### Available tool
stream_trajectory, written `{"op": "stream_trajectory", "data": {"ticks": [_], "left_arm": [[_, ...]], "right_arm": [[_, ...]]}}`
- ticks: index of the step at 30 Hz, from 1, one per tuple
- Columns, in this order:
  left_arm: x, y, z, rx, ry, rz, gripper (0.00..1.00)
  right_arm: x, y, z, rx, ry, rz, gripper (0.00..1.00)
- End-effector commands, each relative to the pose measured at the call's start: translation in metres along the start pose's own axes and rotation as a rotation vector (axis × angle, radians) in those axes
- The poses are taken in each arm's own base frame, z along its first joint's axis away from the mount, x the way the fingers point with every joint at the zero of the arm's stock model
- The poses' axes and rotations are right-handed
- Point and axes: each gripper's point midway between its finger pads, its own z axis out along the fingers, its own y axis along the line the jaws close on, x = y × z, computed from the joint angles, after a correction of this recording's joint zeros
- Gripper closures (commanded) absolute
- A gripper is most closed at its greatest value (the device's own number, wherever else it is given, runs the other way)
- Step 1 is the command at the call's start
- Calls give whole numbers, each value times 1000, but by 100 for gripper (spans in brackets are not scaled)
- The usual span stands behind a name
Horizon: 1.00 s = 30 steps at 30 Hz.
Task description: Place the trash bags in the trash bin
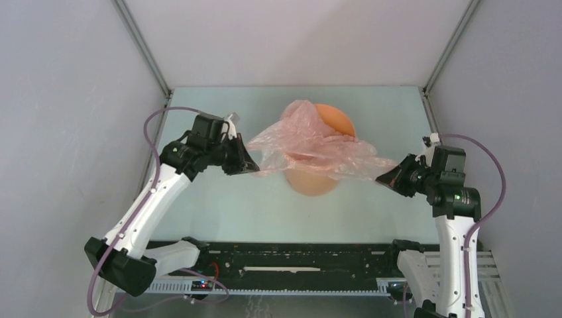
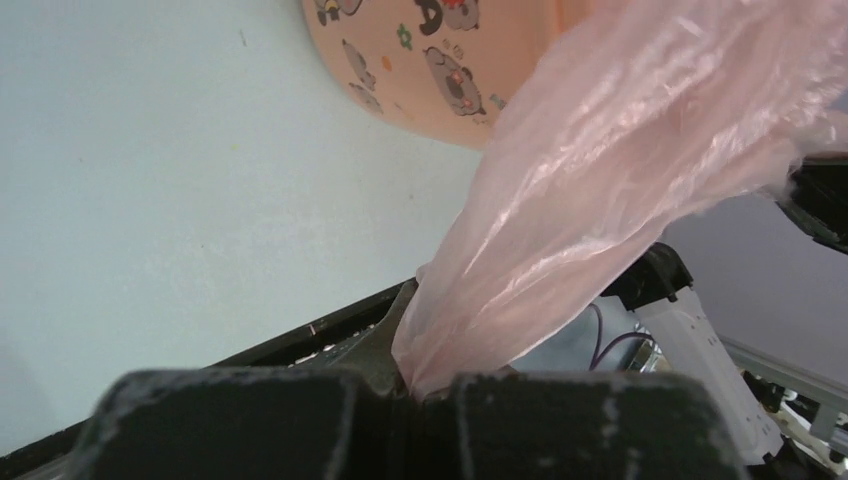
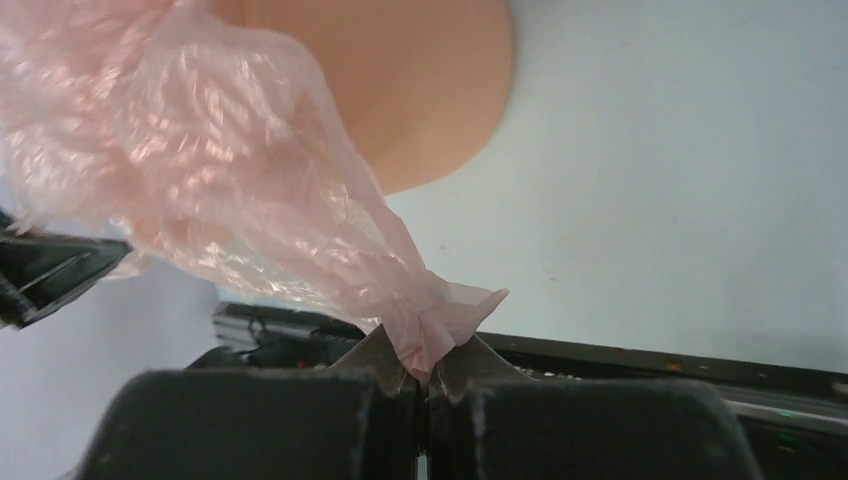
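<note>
Left tool and right tool each pinch the bag, stretched over the bin (middle of the worktop); not yet inside.

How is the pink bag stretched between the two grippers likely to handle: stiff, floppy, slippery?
Probably floppy: the pink bag sags and crumples between the left gripper and right gripper, draping over the bin. Likely very light, being thin see-through film. Its glossy surface may slip from a pinched corner.

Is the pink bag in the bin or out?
Out: bag spread over the bin, ends pinched by left pincer and right pincer.
</note>
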Motion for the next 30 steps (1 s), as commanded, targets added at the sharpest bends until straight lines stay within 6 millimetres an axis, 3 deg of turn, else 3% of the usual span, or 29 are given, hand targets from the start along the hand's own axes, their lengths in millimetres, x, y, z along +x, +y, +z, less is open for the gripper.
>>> {"op": "stream_trajectory", "data": {"ticks": [1,4,7,10,13,15,17,19,25,30], "left_arm": [[5,27,1,-108,3,41,100],[0,38,4,-162,-14,44,100],[-20,34,10,-159,-62,70,100],[-49,34,28,-191,-91,75,100],[-76,29,42,-195,-119,81,100],[-86,32,54,-206,-115,83,100],[-84,35,63,-207,-63,84,100],[-76,30,65,-179,-31,90,99],[-56,17,49,-96,-31,84,88],[-63,2,44,-44,-49,69,75]], "right_arm": [[-12,-34,-9,199,-51,-103,100],[-18,-50,-6,282,-58,-100,100],[-30,-42,8,230,-79,-130,100],[-50,-29,38,152,-116,-179,100],[-67,-34,73,145,-101,-171,99],[-73,-36,94,129,-68,-164,97],[-73,-44,101,171,-5,-147,100],[-69,-43,93,194,33,-159,97],[-41,-13,35,125,51,-204,47],[-43,18,-19,86,-81,-248,28]]}}
